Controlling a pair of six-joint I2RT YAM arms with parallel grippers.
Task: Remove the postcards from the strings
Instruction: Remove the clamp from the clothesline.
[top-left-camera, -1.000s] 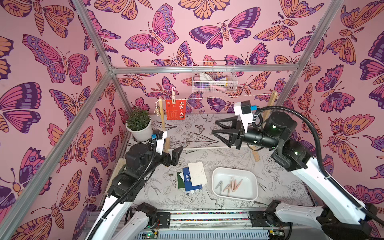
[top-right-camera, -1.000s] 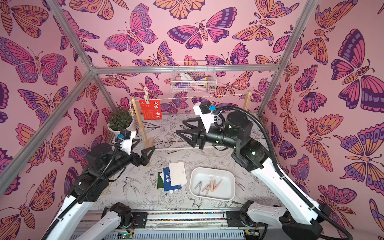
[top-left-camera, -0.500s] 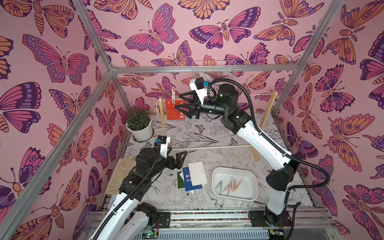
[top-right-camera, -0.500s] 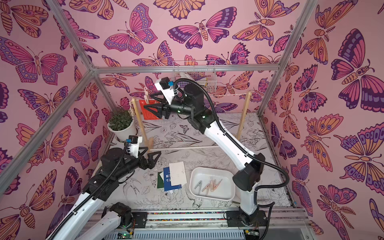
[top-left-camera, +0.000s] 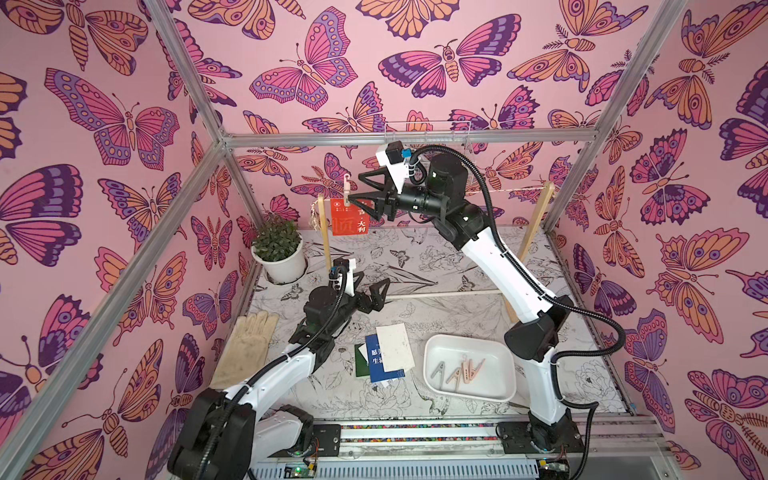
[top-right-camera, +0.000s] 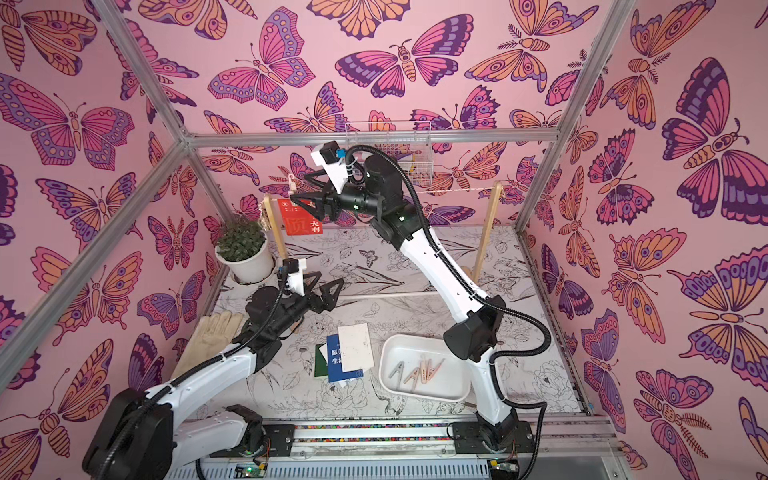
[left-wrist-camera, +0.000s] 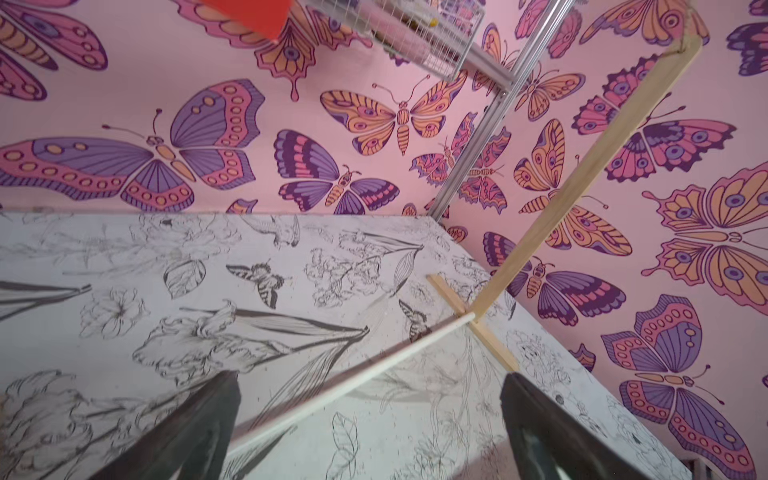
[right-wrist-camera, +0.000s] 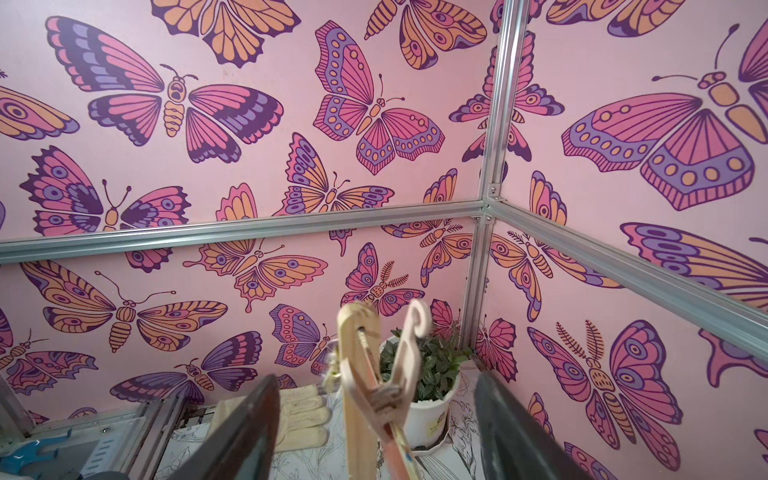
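A red postcard (top-left-camera: 349, 218) (top-right-camera: 301, 218) hangs from the string (top-left-camera: 511, 192) (top-right-camera: 457, 191) by a pink-beige peg (top-left-camera: 347, 187) (right-wrist-camera: 395, 374), next to the left wooden post (right-wrist-camera: 353, 353). My right gripper (top-left-camera: 356, 189) (top-right-camera: 297, 188) (right-wrist-camera: 376, 376) is open; its jaws stand on either side of the peg with a gap on each side. Cream (top-left-camera: 395, 347), blue (top-left-camera: 376, 361) and dark green (top-left-camera: 361, 361) postcards lie stacked on the table. My left gripper (top-left-camera: 372, 280) (left-wrist-camera: 370, 376) hovers open and empty over the table.
A white tray (top-left-camera: 486, 382) holding several pegs sits beside the card stack. A potted plant (top-left-camera: 282, 266) stands at the back left and a beige glove (top-left-camera: 245, 349) lies at the left. A thin dowel (top-left-camera: 436, 295) joins the frame's feet. A wire basket (top-right-camera: 399, 162) hangs on the back wall.
My right arm has moved level toward the back left, to the left end of the string and opened wider around the peg. My left arm has shifted slightly and stays open.
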